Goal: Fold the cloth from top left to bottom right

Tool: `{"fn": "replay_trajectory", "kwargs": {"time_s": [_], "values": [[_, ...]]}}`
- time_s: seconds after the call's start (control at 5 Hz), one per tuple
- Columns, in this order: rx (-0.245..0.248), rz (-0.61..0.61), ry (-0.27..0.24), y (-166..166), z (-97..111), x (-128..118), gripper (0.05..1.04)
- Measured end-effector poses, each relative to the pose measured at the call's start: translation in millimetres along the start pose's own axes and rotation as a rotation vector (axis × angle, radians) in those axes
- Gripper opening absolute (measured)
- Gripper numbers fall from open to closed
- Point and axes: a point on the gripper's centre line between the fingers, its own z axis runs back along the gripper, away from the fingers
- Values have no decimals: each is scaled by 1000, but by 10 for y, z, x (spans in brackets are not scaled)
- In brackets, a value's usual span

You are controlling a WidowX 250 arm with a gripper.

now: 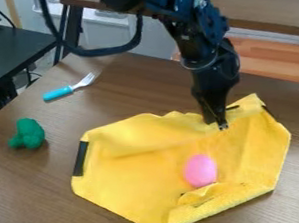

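At one o'clock on the cloth (138, 170), which lies on the table (133, 90) under a pink egg (201, 170), the gripper (219, 125) points down, fingers close together, whether pinching fabric I cannot tell.

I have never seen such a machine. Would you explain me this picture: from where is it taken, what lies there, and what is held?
A fixed camera looks down at a slant on a brown table. The machine is a robot arm, entering from the top edge. Its gripper hangs down at the yellow cloth; whether it holds the cloth, I cannot tell. A pink egg-shaped thing lies on the cloth. Toward the picture's left are a green lump and a blue-handled fork.
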Motion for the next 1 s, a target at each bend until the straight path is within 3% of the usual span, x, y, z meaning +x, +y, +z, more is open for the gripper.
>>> {"fn": "replay_trajectory", "kwargs": {"time_s": [0.2, 0.4, 0.6, 0.8, 1.0], "values": [[-15, -32, -30, -236, 88, 39, 54], [-23, -69, -22, -494, 70, 31, 68], [-11, -91, 3, -767, 1, 38, 208], [64, -75, 1, -1109, -83, 46, 485], [95, -53, 25, -1172, -164, 4, 775]]}}
